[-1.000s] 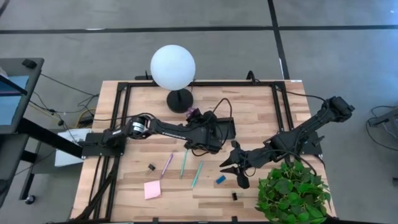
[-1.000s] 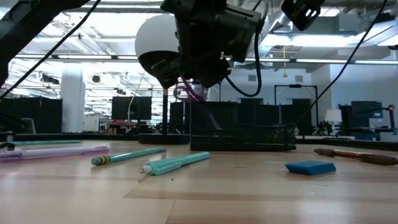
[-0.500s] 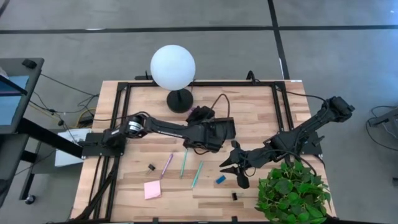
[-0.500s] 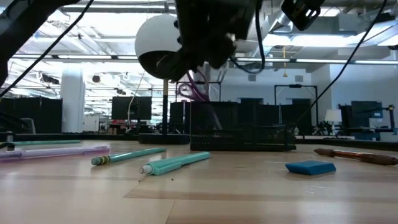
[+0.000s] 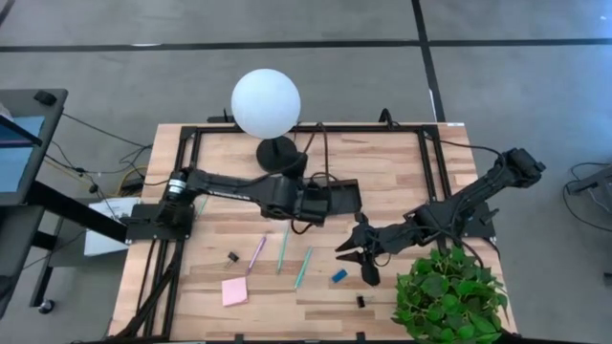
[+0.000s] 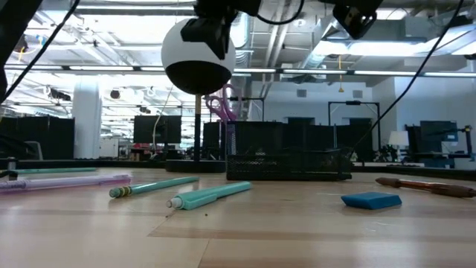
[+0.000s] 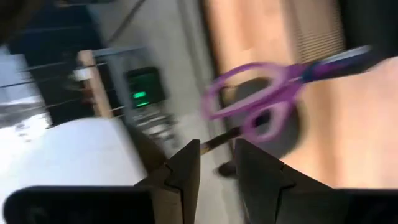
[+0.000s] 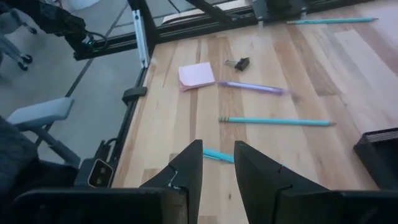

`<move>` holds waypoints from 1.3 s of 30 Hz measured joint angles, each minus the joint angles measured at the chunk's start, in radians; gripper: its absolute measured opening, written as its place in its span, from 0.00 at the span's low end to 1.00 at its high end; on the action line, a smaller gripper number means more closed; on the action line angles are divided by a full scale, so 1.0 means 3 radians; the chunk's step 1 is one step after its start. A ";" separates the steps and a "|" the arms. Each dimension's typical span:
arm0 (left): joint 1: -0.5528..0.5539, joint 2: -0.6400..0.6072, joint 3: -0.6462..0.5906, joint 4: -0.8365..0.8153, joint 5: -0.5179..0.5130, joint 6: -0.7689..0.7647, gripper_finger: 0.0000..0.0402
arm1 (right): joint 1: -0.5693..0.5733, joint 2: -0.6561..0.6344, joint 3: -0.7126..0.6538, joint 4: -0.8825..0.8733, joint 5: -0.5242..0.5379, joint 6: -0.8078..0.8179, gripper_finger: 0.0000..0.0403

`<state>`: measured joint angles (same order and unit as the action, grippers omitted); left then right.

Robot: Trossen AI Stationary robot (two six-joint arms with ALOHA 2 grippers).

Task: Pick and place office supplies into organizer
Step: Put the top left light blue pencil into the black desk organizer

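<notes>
Stock of the table, first count.

In the organizer (image 5: 337,200), mid-table beside the lamp base (image 5: 275,153): one pair of purple-handled scissors (image 6: 223,104), standing in the left end, handles up above the rim, blades down inside. Placed, by my judgement.

Still out on the near half of the table:
- purple pen (image 5: 256,252), left of two teal ones
- teal pen (image 5: 282,250), middle
- teal pen (image 5: 303,268), right
- pink sticky-note pad (image 5: 234,290), near left
- black clip (image 5: 232,257), beside the purple pen
- second black clip (image 5: 360,301), near edge by the plant (image 5: 449,296)
- blue eraser (image 5: 338,276)
- dark brown pen (image 6: 424,185), far right in the low view
- teal pencil, farther back at the left

My left gripper (image 5: 308,203): over the organizer's left end, fingers a narrow gap apart, nothing between them; scissors apart from them.

My right gripper (image 5: 352,250): well above the table near the eraser, fingers slightly apart, empty.

Tally: one item in, nine left.
</notes>
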<state>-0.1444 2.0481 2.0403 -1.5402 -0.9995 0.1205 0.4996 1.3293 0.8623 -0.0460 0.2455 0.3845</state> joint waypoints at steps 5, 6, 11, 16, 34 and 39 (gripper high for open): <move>0.0001 -0.0111 -0.0006 -0.0097 -0.0208 -0.0575 0.21 | 0.0016 0.0000 0.0000 0.0003 0.0002 0.0026 0.22; -0.0005 -0.0188 -0.0006 -0.0101 -0.0184 -0.0677 0.20 | 0.0027 0.0000 0.0000 0.0003 0.0014 0.0026 0.22; -0.0111 -0.0675 -0.0001 -0.0104 0.0149 -0.1145 0.19 | 0.0095 0.0000 0.0000 -0.0006 0.0347 0.0029 0.22; -0.0283 -0.1196 -0.0054 -0.0101 0.0576 -0.1682 0.19 | 0.0158 0.0000 -0.0001 -0.0020 0.0817 0.0029 0.22; -0.0890 -0.2167 -0.2677 0.0231 0.0664 -0.4018 0.19 | 0.0093 0.0001 -0.0339 0.0203 0.1107 0.0236 0.22; -0.0564 -0.2242 -0.3094 0.0187 0.0970 -0.4073 0.19 | 0.0051 0.0001 -0.0339 0.0363 0.1105 0.0176 0.22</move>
<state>-0.3137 1.3754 1.1120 -1.4842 -0.7086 -1.1014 0.5150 1.3296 0.7605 0.0630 0.5772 0.4373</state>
